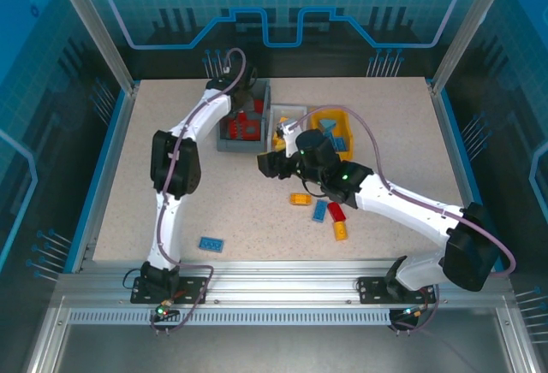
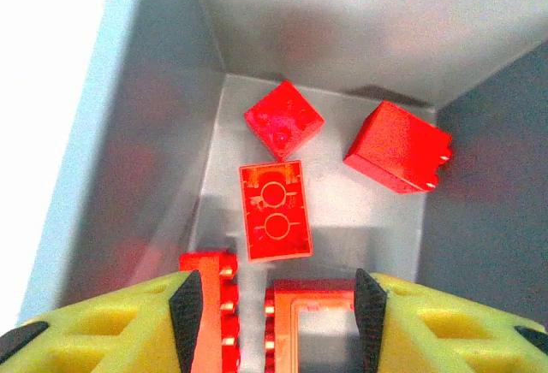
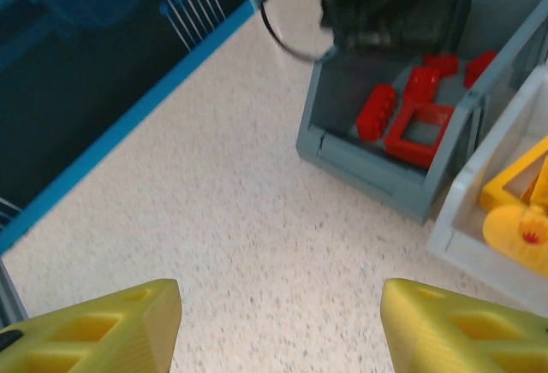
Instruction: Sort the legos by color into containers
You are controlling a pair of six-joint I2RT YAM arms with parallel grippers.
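Presently the tabletop (image 1: pixel 130 179) carries three bins at its far side. The left hand (image 2: pixel 278 304) hangs inside the dark grey bin (image 1: pixel 238 145), fingers spread and pinching nothing, with red bricks (image 2: pixel 276 210) on the bin floor beneath. The right hand (image 3: pixel 280 304) hovers over bare tabletop just before that bin, spread and empty. The white bin (image 1: pixel 291 108) holds yellow pieces, the yellow-orange bin (image 1: pixel 330 114) blue ones. Loose bricks lie unsorted, among them a red brick (image 1: pixel 336 212) and two blue bricks (image 1: pixel 211 243). Recommendation: lift the left hand straight up, clear of the bin walls.
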